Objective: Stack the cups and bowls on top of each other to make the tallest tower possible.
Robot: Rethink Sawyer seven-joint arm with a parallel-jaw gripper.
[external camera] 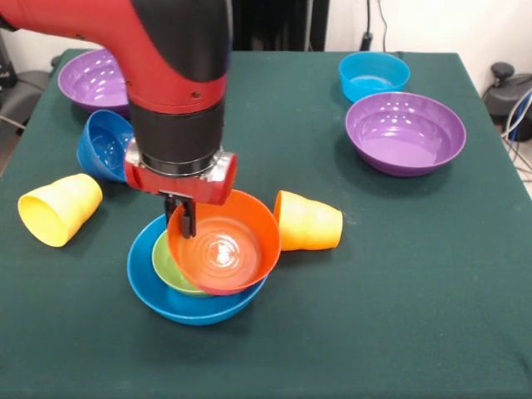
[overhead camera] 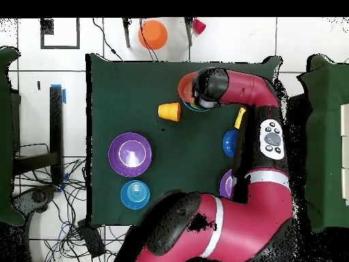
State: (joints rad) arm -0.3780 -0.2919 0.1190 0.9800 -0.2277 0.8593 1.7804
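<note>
My gripper (external camera: 182,219) is shut on the near-left rim of the orange bowl (external camera: 226,245) and holds it tilted over the green bowl (external camera: 169,268), which sits inside the large blue bowl (external camera: 179,301). The orange cup (external camera: 307,223) lies on its side just right of them. The yellow cup (external camera: 60,208) lies on its side at the left. The dark blue bowl (external camera: 104,145) leans tilted behind my arm. In the overhead view the arm hides the gripper; the orange bowl (overhead camera: 185,87) and the orange cup (overhead camera: 169,111) show.
Two purple bowls stand on the table, one at the back left (external camera: 93,79) and one at the right (external camera: 405,131). A cyan bowl (external camera: 373,75) stands at the back right. Off the table, on the floor, are a small red cup (overhead camera: 198,26) and an orange round thing (overhead camera: 153,34).
</note>
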